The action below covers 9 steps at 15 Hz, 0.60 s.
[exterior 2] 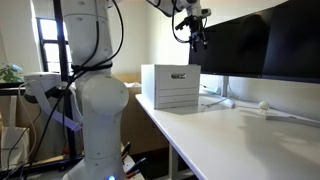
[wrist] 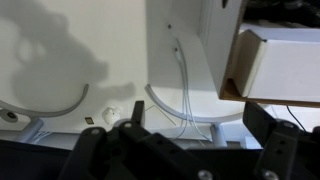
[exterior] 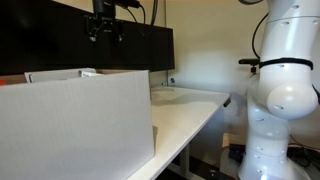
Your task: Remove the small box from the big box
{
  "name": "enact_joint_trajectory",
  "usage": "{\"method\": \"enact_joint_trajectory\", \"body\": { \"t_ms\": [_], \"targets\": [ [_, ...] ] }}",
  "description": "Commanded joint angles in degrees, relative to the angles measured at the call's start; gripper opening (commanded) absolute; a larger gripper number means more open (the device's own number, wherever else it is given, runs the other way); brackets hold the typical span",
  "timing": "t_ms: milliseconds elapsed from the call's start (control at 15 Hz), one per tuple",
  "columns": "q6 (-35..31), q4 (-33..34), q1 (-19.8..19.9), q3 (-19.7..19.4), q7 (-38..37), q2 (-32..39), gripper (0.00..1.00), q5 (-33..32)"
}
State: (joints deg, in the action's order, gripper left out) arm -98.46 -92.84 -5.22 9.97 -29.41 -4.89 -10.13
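"One thing first: your gripper hangs high above the table, up by the dark monitor. Its jaws are spread wide and hold nothing."

"And the big box?"

"It stands on the table, below the gripper and well apart from it. Carry the arm across until you're over the top of the box, then come straight down, clear of the rim. Close only once the jaws straddle the small box."

"Where is the small box?"

"You can see its top in one exterior view, peeking above the big box's rim. The big box's walls hide the rest, so I judge it's down in there. In the wrist view a white carton corner shows at the edge, but I can't tell which box that is."

"And the count?"

"One table, one big box, one gripper, and one small box partly in sight."
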Motion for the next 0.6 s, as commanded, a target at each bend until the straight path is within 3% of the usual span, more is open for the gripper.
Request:
{"method": "enact_joint_trajectory", "body": {
  "t_ms": [0, 533],
  "targets": [
    [2.87, 5.28, -2.27, 2.16, -9.77, 3.31, 1.0, -2.21],
    [5.62, 13.01, -9.1, 4.64, -19.83, 9.69, 1.0, -5.01]
  ]
}}
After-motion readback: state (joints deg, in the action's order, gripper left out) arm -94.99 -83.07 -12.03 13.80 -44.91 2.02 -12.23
